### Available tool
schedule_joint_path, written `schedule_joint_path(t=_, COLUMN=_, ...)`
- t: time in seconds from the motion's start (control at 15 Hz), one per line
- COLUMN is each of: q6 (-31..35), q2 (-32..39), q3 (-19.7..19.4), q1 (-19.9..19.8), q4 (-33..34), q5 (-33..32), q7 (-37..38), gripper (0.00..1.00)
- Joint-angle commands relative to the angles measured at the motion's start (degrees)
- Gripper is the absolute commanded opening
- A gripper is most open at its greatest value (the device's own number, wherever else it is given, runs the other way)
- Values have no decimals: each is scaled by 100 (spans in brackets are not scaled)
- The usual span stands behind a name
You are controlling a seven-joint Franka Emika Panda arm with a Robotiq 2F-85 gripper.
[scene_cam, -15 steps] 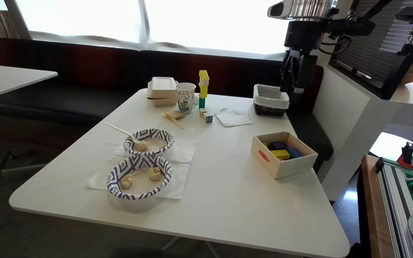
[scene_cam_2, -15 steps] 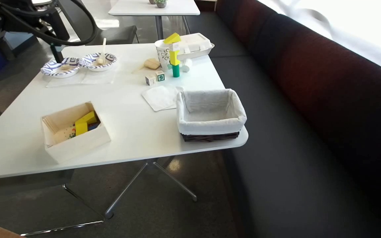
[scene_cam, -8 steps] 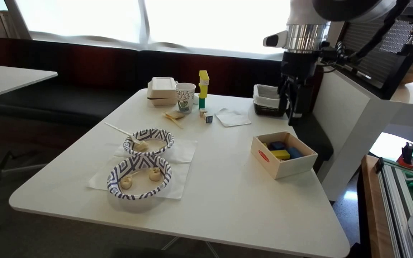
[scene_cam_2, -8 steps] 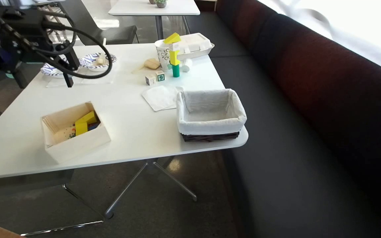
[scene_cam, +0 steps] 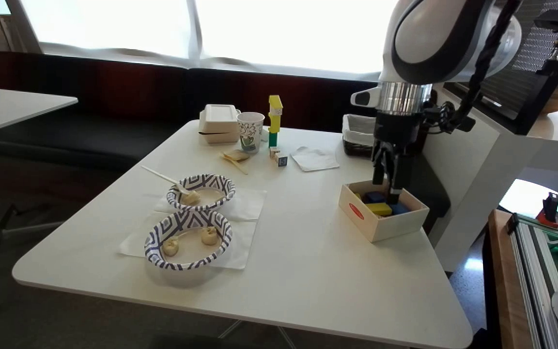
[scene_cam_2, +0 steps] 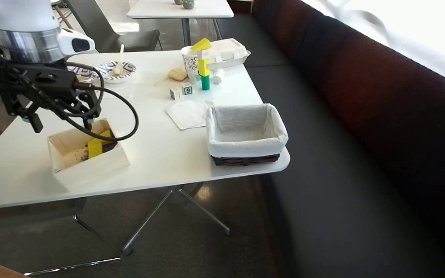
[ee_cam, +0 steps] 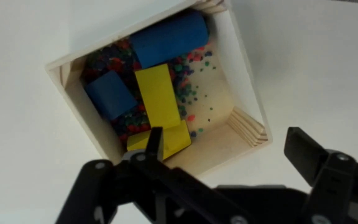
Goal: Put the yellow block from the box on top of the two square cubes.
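In an exterior view, the claw (scene_cam: 386, 190) points down at the light wooden box (scene_cam: 356, 226) on the worktop (scene_cam: 303, 271); a yellow block (scene_cam: 379, 209) shows inside. Well apart from the box, the two square cubes (scene_cam: 281, 160) sit just beside each other, near a slim yellow-and-green tower (scene_cam: 274, 121).

In an exterior view, the claw's fingers (scene_cam_2: 36, 124) hang well apart, and the cubes stand near a white napkin (scene_cam_2: 187, 114).

In the wrist view, the claw is spread wide, gripping nothing; one finger shows in front of a yellow block, the other outside the box. Two yellow blocks (ee_cam: 158, 96) lie in the box, touching, with two blue blocks (ee_cam: 169, 37); which yellow one the task means, I cannot tell.
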Motion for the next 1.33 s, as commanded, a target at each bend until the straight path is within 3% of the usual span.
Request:
schedule_joint_path(t=0.0, q6=468, q2=630, q3=346, q1=-333, q4=134, q5=75, q7=-253, gripper=100)
schedule_joint_path(t=0.07, q6=198, q2=246, q3=407, q1=-401, q4=20, q5=20, q7=-84, gripper=100)
schedule_joint_path(t=0.93, q6=816, q2=717, q3=665, q1=-767, q4=158, q5=-240, q7=-82, gripper=100)
schedule_joint_path(t=1.0, q6=887, q2=751, q3=683, q1=-796, q4=165, q5=-258, q7=-65, gripper=92)
schedule_joint_path(t=1.07, q6=934, q2=791, q3=722, q1=-829, q4=179, q5=-240, q7=-85, gripper=76)
schedule_joint_path(t=1.27, q6=995, q2=914, q3=817, q1=-897, q4=212, q5=-237, q7=-80, gripper=59)
